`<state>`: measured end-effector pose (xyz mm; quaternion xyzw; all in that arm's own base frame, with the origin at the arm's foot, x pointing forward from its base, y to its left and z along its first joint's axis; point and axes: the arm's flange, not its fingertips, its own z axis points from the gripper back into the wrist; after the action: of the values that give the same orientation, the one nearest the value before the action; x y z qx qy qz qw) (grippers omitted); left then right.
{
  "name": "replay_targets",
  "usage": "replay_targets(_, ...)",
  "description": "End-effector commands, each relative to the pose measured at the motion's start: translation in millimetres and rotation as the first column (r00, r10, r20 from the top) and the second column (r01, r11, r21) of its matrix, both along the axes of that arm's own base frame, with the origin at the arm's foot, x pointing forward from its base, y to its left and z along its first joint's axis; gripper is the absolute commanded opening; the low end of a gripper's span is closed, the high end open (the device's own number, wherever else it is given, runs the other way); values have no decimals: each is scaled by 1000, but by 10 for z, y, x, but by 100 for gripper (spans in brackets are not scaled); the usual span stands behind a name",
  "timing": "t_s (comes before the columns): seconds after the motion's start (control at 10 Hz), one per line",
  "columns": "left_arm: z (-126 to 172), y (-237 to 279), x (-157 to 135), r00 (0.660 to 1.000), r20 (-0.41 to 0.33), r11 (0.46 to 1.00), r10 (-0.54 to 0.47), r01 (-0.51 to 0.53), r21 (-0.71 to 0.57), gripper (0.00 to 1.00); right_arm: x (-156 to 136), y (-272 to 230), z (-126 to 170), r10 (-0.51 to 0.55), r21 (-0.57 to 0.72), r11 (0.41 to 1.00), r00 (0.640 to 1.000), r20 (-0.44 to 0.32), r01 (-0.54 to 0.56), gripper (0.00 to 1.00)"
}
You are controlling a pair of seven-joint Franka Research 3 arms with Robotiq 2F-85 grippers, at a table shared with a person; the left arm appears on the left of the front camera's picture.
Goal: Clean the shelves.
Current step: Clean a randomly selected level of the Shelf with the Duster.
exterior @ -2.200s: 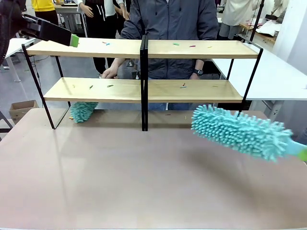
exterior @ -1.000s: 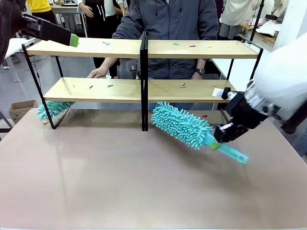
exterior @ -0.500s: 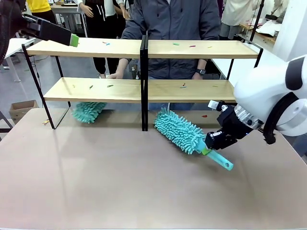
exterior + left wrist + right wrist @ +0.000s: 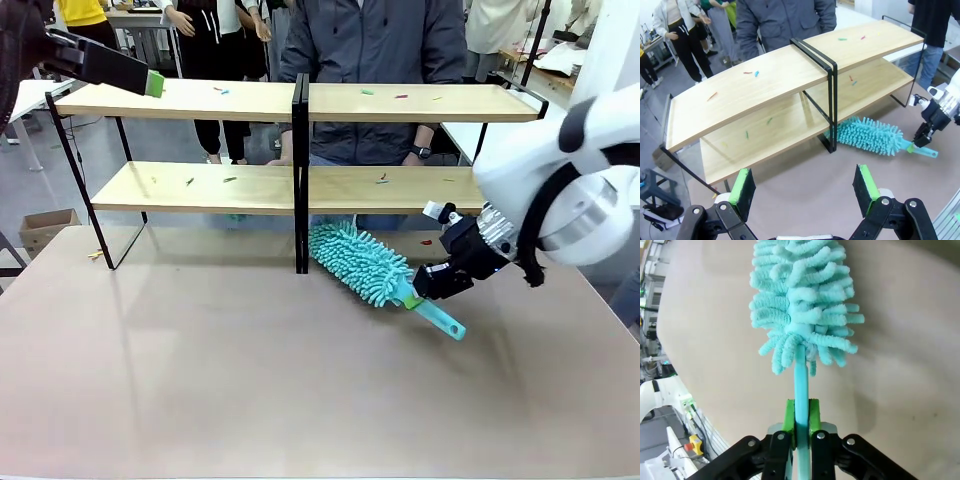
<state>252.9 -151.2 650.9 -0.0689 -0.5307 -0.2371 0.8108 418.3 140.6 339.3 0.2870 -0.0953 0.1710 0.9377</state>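
- At far left, the left gripper (image 4: 805, 187) hangs by the top board's left end, jaws wide apart and holding nothing.
- Across the far side of the worktop (image 4: 250, 380) stand the shelves (image 4: 200, 187), two racks meeting at the middle posts. Small coloured scraps (image 4: 367, 92) lie on both tiers, so the boards look unswept.
- Just right of the middle posts, the teal duster (image 4: 355, 262) sits low, its head under the right rack's lower board.
- At right, the right gripper (image 4: 425, 285) is clamped on the duster's handle.
- The step in hand seems to be sweeping beneath the right rack. Next, the head needs keeping low and drawing along to the rack's right end.
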Motion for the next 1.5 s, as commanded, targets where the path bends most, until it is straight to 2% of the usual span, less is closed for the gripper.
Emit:
replay_targets(0.0, -14, 1, 0, 1000, 7, 1000, 0, 0, -1, 100, 284, 3, -138, -10, 43, 999, 1000, 8, 9, 12)
replay_targets(0.1, -14, 1, 0, 1000, 7, 1000, 0, 0, -1, 100, 345, 5, -152, -38, 60, 998, 999, 18, 37, 12)
replay_targets(0.2, -14, 1, 0, 1000, 7, 1000, 0, 0, -1, 100, 400, -22, -186, -116, 52, 992, 993, 11, 115, 12)
replay_targets(0.4, -14, 1, 0, 1000, 7, 1000, 0, 0, -1, 100, 382, -125, -204, -209, -7, 978, 977, -43, 209, 12)
replay_targets(0.5, -14, 1, 0, 1000, 7, 1000, 0, 0, -1, 100, 343, -207, -161, -281, -46, 959, 958, -55, 278, 12)
replay_targets(0.6, -14, 1, 0, 1000, 7, 1000, 0, 0, -1, 100, 264, -329, -54, -357, -108, 930, 934, -28, 352, 12)
replay_targets(0.7, -14, 1, 0, 1000, 7, 1000, 0, 0, -1, 100, 152, -520, 118, -446, -193, 872, 892, 69, 451, 12)
replay_targets(0.8, -14, 1, 0, 1000, 7, 1000, 0, 0, -1, 100, 31, -682, 270, -544, -262, 787, 828, 135, 559, 12)
replay_targets(0.9, -14, 1, 0, 1000, 7, 1000, 0, 0, -1, 100, -105, -806, 391, -607, -385, 643, 747, 270, 662, 12)
replay_targets(1.0, -14, 1, 0, 1000, 7, 1000, 0, 0, -1, 100, -130, -863, 432, -615, -400, 586, 708, 346, 705, 12)
replay_targets(1.1, -14, 1, 0, 1000, 7, 1000, 0, 0, -1, 100, -102, -911, 434, -619, -369, 587, 693, 369, 721, 12)
replay_targets(1.3, -14, 1, 0, 1000, 7, 1000, 0, 0, -1, 100, -126, -813, 416, -559, -327, 690, 763, 326, 645, 12)
replay_targets(1.4, -14, 1, 0, 1000, 7, 1000, 0, 0, -1, 100, -137, -763, 404, -543, -314, 721, 786, 296, 617, 12)
